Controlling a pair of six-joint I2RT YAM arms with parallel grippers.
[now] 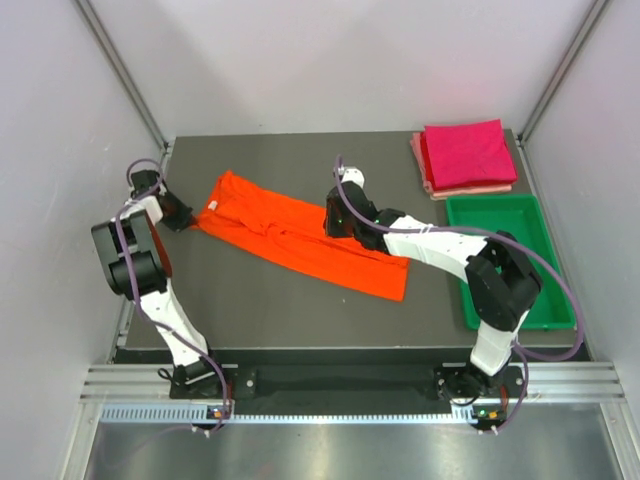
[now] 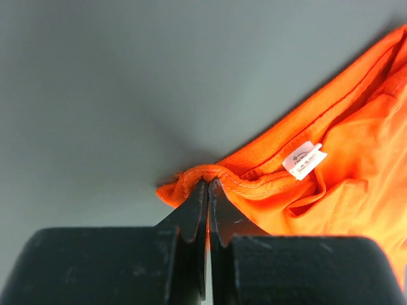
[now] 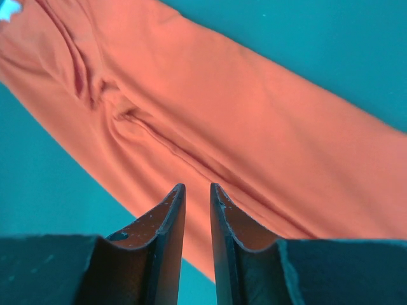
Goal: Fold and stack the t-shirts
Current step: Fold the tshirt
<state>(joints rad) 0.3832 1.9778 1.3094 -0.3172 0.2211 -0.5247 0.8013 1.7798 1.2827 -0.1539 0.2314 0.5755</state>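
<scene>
Top external | tray (image 1: 500, 255) | left end effector (image 2: 208, 184) pinches t-shirt (image 1: 285, 243) | right end effector (image 3: 196, 187) seemingly spread

Dark table (image 1: 250, 300) carries orange shirt (image 1: 300, 240), folded shirt stack (image 1: 465, 155), green tray (image 1: 500, 220)

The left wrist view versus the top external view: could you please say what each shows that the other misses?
Only the left wrist view shows the left gripper shut on the collar seam of the bright orange cloth t-shirt, near its white label. Only the top external view shows the folded magenta t-shirt stacked on a pale pink one, the green plastic tray, and the right gripper over the orange shirt. Both show the orange shirt on the dark grey table.
</scene>
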